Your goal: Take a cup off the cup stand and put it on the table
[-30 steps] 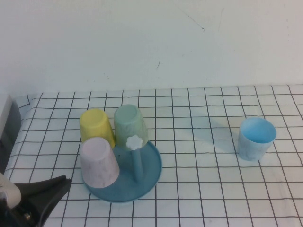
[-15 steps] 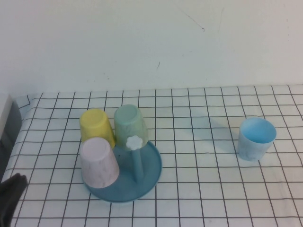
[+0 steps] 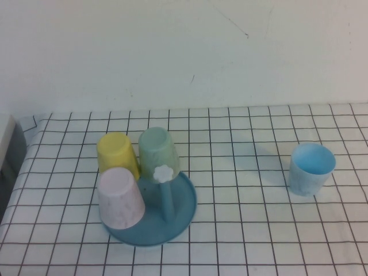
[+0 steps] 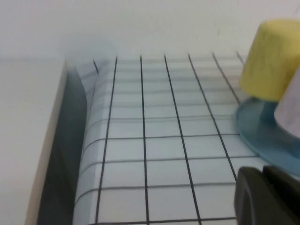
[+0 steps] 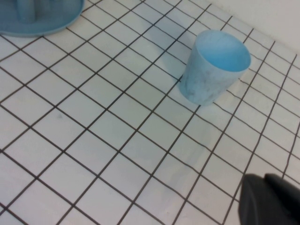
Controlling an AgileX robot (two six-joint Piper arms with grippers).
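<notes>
Cup (image 3: 311,168) upright on table (image 3: 241,230) — both pincers clear of stand (image 3: 150,215).

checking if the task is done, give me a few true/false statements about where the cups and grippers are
1. The blue cup stands upright on the table, apart from the cup stand. True.
2. The yellow cup lies on its side on the table. False: it sits upside down on the stand.
3. The stand holds three cups. True.
4. The left gripper holds the pink cup. False: it sits beside the stand, touching no cup.
5. The right gripper grips the blue cup. False: it is apart from it.
</notes>
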